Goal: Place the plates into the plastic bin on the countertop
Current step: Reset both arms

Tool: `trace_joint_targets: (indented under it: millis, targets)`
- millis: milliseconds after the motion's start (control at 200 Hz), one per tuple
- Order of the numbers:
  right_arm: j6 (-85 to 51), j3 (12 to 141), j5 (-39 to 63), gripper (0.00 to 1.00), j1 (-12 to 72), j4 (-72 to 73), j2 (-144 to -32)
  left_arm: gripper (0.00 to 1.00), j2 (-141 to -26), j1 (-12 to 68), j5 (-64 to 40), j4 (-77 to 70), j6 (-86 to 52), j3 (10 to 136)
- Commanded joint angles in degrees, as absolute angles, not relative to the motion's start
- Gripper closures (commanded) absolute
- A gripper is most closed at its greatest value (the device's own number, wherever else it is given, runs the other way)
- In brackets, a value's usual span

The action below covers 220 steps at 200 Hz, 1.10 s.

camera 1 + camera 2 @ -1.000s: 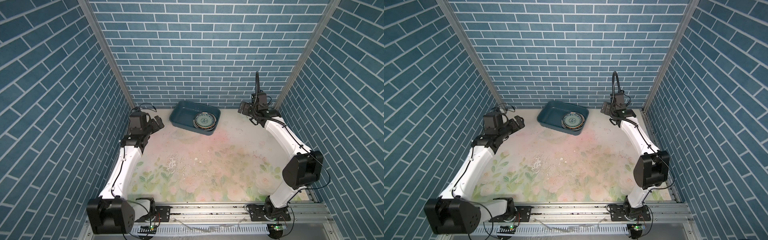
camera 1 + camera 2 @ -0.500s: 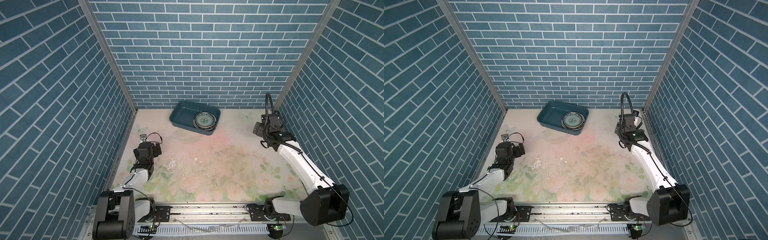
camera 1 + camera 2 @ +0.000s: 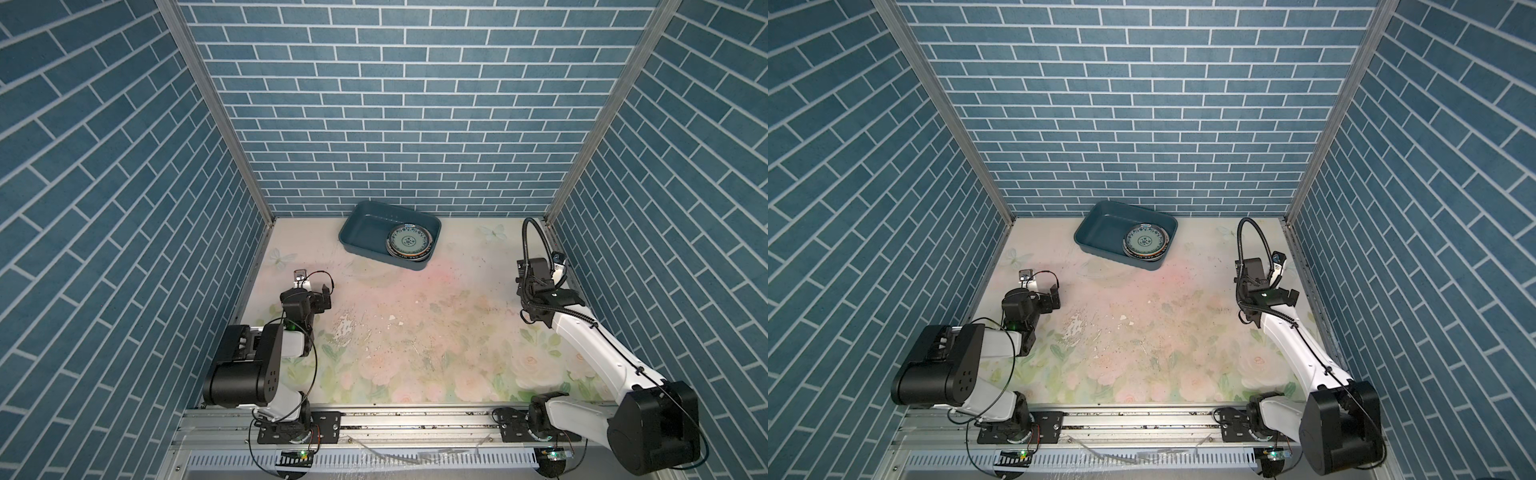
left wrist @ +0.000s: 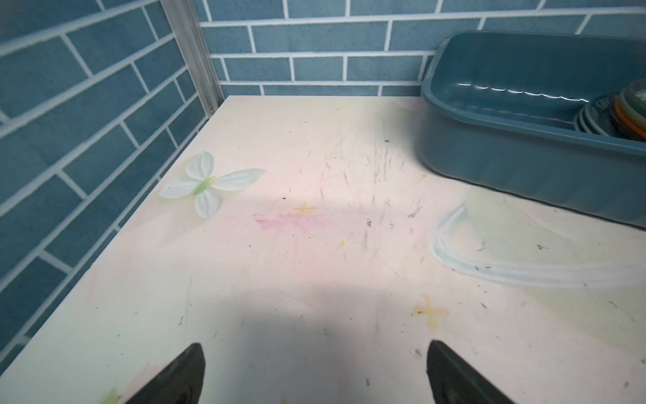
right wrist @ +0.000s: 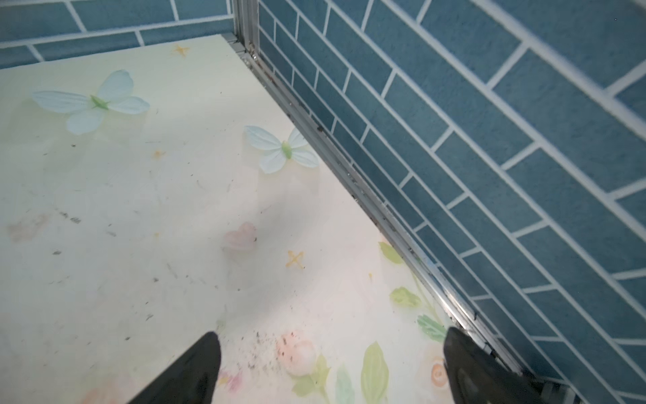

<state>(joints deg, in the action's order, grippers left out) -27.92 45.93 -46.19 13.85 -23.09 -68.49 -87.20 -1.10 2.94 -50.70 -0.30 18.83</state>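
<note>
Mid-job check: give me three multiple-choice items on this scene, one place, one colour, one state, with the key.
1. Where in the plastic bin is the plate stack? A end nearer the right arm; B opposite end; C middle.
2. Colour of the top plate? A orange; B black; C teal patterned.
3. State of the left end effector? A open, empty; B shut on a plate; C shut, empty.
A: the stack sits at that end. C: a teal pattern faces up. A: its fingers stand apart, nothing between.

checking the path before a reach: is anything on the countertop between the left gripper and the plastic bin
Nothing visible does. Only bare countertop lies between the open left gripper and the plastic bin; the plates sit stacked inside it.
</note>
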Motion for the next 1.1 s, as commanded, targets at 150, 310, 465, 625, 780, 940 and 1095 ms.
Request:
trace_joint_targets:
  millis: [150, 310, 465, 625, 780, 940, 1095]
  targets:
    - [-8.3, 30.4, -52.8, 0.01, 10.5, 25.1, -74.3, 0.00, -87.2, -0.8, 0.0, -50.6, 1.9, 21.3]
    - [-8.5, 29.1, -41.3, 0.01, 5.8, 30.9, -78.5, 0.00, -87.3, -0.1, 1.6, -50.3, 2.3, 21.6]
    - [-6.0, 26.9, -37.7, 0.02, 5.5, 39.2, -82.6, 0.00, -87.3, 0.0, 1.6, -50.4, 2.3, 21.5]
    - [-4.7, 22.2, -32.4, 0.02, 5.5, 48.3, -84.2, 0.00, -87.4, 0.0, 1.6, -50.5, 2.3, 21.4]
    - [-2.5, 19.5, -27.7, 0.01, 5.2, 53.9, -84.5, 0.00, -87.4, 0.0, 1.7, -50.4, 2.4, 21.5]
    - [-2.0, 19.2, -23.2, 0.01, 4.5, 54.7, -85.0, 0.00, -87.3, 0.0, 1.7, -50.4, 2.4, 21.5]
    - [-2.8, 19.1, -15.9, 0.01, 1.6, 59.1, -89.5, 0.00, -87.4, 0.0, 1.7, -50.4, 2.4, 21.5]
